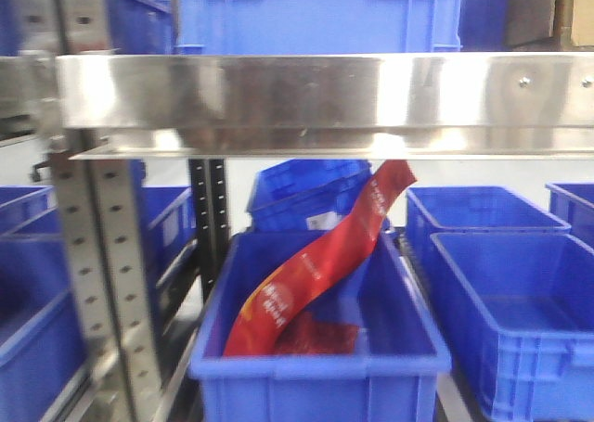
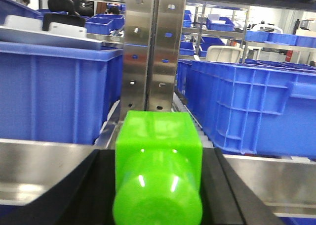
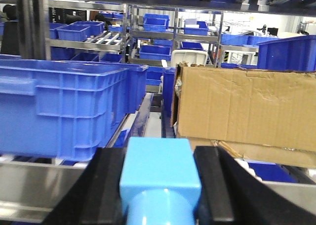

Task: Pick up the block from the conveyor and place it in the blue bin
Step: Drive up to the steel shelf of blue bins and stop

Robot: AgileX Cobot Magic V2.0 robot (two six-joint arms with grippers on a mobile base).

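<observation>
In the left wrist view my left gripper (image 2: 158, 153) is shut on a bright green block (image 2: 158, 185), which fills the gap between the two black fingers (image 2: 91, 185). In the right wrist view my right gripper (image 3: 159, 153) is shut on a light blue block (image 3: 159, 173), held between its black fingers (image 3: 106, 185). Both grippers are level with steel shelf rails, facing racks of blue bins. The front view shows a blue bin (image 1: 316, 380) at the centre, with a red packet (image 1: 316, 264) lying in it. Neither gripper shows in the front view. Roller conveyor tracks are in view.
A steel shelf beam (image 1: 316, 93) crosses the front view above the bins. More blue bins (image 1: 520, 329) stand to the right and left. A steel upright (image 2: 153, 52) stands straight ahead of the left gripper. A cardboard box (image 3: 242, 109) is ahead-right of the right gripper and a blue bin (image 3: 64, 106) ahead-left.
</observation>
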